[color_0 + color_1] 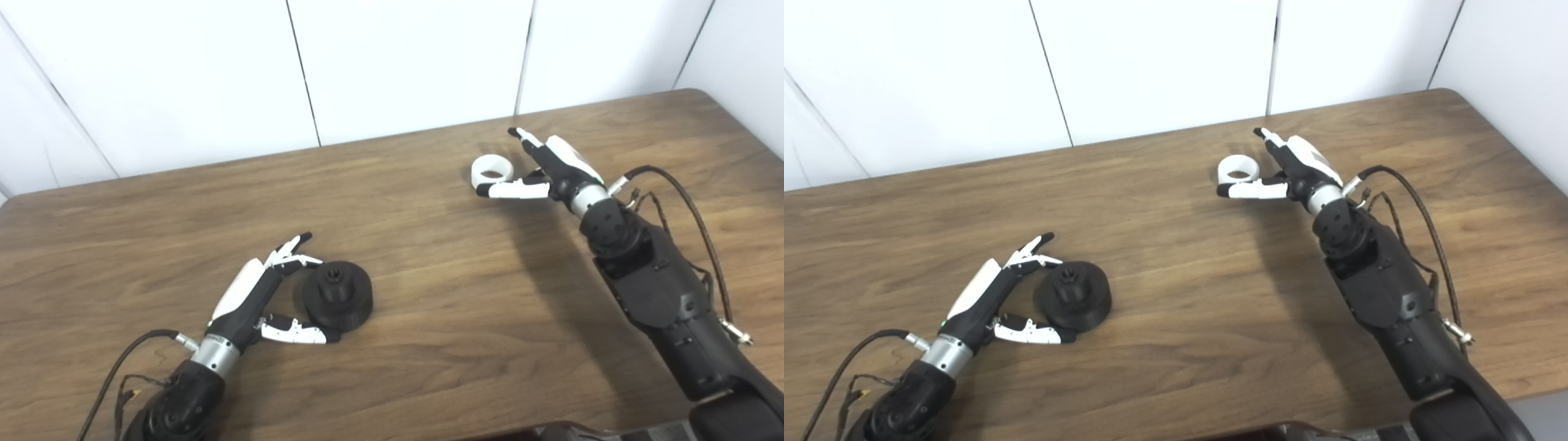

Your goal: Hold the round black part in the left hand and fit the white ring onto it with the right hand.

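While both splayed hands hold nothing, the round black part shows a hub.

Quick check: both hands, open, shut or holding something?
Left hand: open, fingers spread around the round black plastic part, not gripping.
Right hand: open beside the white plastic ring, not holding it.

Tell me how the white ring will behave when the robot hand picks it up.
The white ring looks rigid and thin-walled, so probably light. It lies flat on the table, so it should not roll now, but might if tipped on edge. Its smooth surface may slip between the right robot hand's fingers.
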`<state>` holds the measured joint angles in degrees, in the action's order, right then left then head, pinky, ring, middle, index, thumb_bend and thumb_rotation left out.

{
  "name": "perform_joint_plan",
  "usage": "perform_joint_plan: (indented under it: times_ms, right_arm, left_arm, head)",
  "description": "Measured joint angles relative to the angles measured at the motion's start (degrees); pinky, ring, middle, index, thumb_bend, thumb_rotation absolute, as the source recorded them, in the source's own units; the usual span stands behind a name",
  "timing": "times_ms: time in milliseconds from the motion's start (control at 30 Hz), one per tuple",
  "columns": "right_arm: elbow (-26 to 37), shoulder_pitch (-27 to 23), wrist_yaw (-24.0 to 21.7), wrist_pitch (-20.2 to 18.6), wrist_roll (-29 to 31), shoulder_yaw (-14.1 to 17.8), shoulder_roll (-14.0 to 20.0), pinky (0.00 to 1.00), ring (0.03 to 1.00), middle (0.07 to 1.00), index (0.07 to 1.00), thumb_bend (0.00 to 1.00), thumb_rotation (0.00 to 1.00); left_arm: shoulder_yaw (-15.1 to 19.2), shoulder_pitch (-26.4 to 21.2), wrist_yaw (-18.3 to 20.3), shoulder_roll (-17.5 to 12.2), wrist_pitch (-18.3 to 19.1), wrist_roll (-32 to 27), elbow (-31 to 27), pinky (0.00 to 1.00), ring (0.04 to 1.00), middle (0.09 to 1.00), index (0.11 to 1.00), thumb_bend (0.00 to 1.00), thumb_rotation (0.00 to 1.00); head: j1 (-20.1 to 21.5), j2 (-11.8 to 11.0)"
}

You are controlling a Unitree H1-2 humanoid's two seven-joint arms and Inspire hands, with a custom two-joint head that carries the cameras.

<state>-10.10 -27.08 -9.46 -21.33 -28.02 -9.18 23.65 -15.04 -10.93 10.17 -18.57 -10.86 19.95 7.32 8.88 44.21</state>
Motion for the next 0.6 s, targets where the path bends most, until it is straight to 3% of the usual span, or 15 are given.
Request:
perform_joint_plan:
  times_ms: [233, 600]
  right_arm:
    - [-2.2, -1.3, 1.3, 0.4, -1.6, -1.1, -0.2, 0.79, 0.975, 1.000, 0.901, 0.95, 0.44]
    - [-6.6, -3.3, 3.8, 3.2, -3.4, -2.3, -0.4, 0.82, 0.970, 1.000, 0.862, 0.93, 0.44]
  left_arm:
    - [0.4, 0.2, 0.1, 0.0, -0.1, -0.4, 0.0, 1.00, 1.000, 1.000, 0.624, 0.92, 0.33]
    - [0.7, 0.5, 0.1, 0.0, -0.1, -0.4, -0.3, 1.00, 1.000, 1.000, 0.624, 0.92, 0.33]
  head:
    - [-0.5, 0.0]
    - [-0.9, 0.1]
